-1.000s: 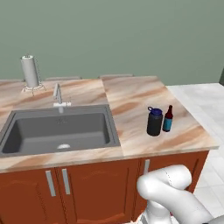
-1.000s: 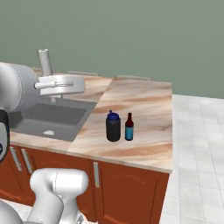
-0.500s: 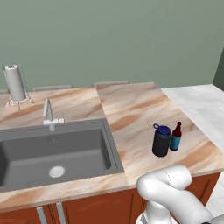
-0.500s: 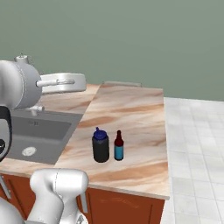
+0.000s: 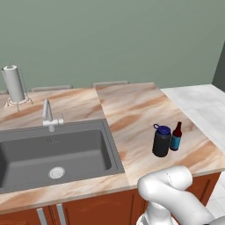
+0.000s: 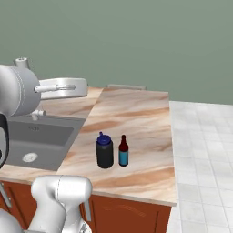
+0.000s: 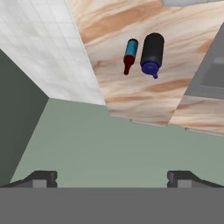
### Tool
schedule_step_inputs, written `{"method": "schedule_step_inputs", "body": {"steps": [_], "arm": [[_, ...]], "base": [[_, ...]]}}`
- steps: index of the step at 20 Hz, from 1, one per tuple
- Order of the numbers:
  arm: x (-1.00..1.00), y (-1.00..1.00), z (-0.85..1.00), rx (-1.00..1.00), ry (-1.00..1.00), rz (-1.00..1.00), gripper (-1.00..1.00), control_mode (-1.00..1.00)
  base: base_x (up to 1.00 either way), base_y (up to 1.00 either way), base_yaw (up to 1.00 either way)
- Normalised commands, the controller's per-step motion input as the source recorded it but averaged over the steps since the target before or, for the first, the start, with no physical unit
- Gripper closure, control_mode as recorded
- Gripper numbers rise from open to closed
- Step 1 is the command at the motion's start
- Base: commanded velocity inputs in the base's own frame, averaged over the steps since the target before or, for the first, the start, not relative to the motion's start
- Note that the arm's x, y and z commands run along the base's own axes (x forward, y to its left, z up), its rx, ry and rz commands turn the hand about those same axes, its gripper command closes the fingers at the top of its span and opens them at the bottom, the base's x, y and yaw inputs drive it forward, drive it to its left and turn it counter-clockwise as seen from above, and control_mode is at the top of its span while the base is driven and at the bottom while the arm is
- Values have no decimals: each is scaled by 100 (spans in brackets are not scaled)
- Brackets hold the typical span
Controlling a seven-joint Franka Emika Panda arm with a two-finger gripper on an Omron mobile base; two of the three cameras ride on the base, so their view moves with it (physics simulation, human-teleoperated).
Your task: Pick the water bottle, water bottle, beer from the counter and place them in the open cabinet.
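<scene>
Your water bottle [image 5: 161, 140] and beer [image 5: 176, 136] stand upright, nearly touching, near the counter's [image 5: 132, 105] front right corner. Both look rigid and smooth; grip the stout bottle mid-body. Your jaws are spread, holding nothing.

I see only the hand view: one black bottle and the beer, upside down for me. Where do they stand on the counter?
Observer: The water bottle and the beer stand upright near the front edge of the counter, right of the sink.
Operator: Are they touching?
Observer: In the right base view a thin gap shows between them.
Operator: What else is on the counter?
Observer: A paper towel holder stands behind the sink, far left.
</scene>
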Motion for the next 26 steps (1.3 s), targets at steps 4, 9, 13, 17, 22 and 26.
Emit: {"method": "schedule_step_inputs", "body": {"steps": [4, 9, 13, 17, 22, 26], "arm": [[1, 0, 0, 0, 0, 0, -100, -100], [31, 19, 0, 0, 20, 4, -100, -100], [62, 50, 0, -2, 47, 10, -100, -100], [62, 55, 0, -7, 51, 9, -100, -100], [20, 13, -28, -3, 19, 17, -100, -100], [0, 0, -52, 8, 0, 14, -100, -100]], "base": [[0, 0, 0], [0, 0, 0], [0, 0, 0], [0, 0, 0], [0, 0, 0], [0, 0, 0]]}}
